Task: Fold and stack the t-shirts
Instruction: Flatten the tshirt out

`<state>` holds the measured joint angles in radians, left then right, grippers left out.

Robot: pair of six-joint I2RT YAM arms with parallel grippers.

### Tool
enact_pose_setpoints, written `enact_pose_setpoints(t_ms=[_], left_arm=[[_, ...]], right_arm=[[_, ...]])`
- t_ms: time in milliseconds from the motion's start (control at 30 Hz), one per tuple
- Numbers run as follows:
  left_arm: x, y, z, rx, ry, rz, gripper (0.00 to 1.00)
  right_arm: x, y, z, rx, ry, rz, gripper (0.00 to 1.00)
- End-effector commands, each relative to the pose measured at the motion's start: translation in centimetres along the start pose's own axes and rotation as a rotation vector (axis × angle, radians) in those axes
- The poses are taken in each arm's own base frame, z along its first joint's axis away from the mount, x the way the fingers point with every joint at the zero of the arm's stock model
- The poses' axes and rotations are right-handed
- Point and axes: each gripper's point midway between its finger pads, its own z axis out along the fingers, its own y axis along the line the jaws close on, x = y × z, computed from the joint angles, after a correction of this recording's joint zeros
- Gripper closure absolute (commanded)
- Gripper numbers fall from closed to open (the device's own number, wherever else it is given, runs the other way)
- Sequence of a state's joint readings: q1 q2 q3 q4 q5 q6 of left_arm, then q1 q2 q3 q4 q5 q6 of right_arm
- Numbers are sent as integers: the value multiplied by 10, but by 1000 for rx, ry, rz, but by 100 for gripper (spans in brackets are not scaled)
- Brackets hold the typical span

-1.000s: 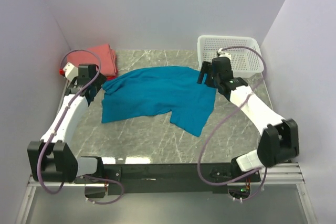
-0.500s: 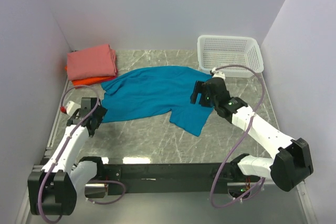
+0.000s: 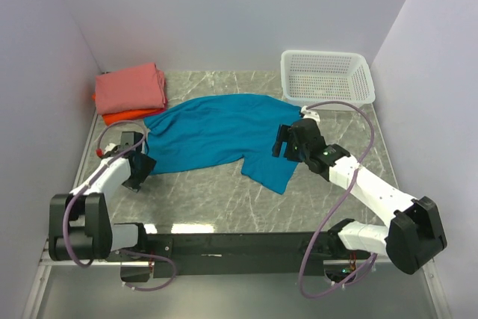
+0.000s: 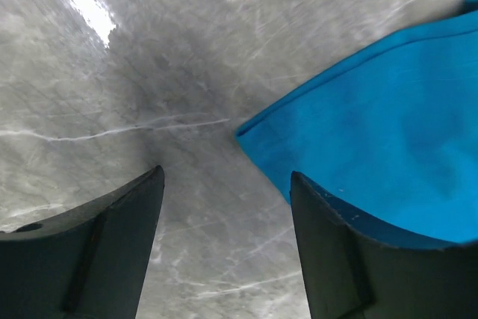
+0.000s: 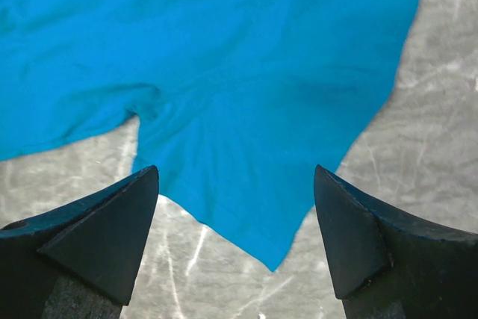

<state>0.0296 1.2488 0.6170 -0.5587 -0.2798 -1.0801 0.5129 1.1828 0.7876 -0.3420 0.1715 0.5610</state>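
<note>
The spread t-shirt [image 3: 224, 136] lies on the table [image 3: 209, 192], folded stack [image 3: 131, 91] behind-left, basket [image 3: 327, 78] behind-right

One teal t-shirt [image 3: 216, 128], one pink folded tee [image 3: 131, 87], one orange folded tee [image 3: 123, 116], one white basket [image 3: 327, 77].

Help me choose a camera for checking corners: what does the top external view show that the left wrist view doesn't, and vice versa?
Top external only: the folded pink shirt on the orange one, the white basket, the right gripper, the teal shirt's whole outline. Left wrist only: a close look at one pointed corner of that shirt, just ahead of the left gripper's open fingers. Both: the teal shirt, the left gripper, the marble table.
</note>
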Motion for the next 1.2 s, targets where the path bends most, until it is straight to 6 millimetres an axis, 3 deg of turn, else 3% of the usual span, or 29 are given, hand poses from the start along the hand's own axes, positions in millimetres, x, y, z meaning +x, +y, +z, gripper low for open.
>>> enact_pose_setpoints(t_ms=[0, 133, 333, 567, 667, 700, 767, 933, 1133, 1167], left_arm=[[6, 0, 1, -10, 46, 25, 27], [9, -6, 5, 10, 58, 23, 33], [0, -4, 12, -53, 28, 38, 32], [8, -10, 23, -60, 82, 82, 38], [9, -6, 27, -70, 78, 84, 60], [13, -6, 27, -63, 90, 88, 77], [13, -7, 28, -55, 88, 85, 99], [12, -13, 23, 3, 78, 84, 99], [1, -28, 6, 134, 13, 59, 99], [-5, -31, 0, 163, -13, 46, 99]], right_arm=[[-3, -5, -7, 18, -34, 14, 10], [-2, -4, -7, 8, -33, 7, 10], [-3, -4, -12, -6, -45, 5, 10], [-6, -5, -19, -12, -68, 13, 10], [-5, -5, -21, -20, -72, 15, 10], [-6, -6, -21, -19, -74, 15, 10], [-5, -6, -22, -19, -72, 19, 10], [17, -3, -17, -42, 6, 12, 11], [72, 5, -3, 28, 154, -50, 12], [75, 7, 0, 40, 165, -52, 12]])
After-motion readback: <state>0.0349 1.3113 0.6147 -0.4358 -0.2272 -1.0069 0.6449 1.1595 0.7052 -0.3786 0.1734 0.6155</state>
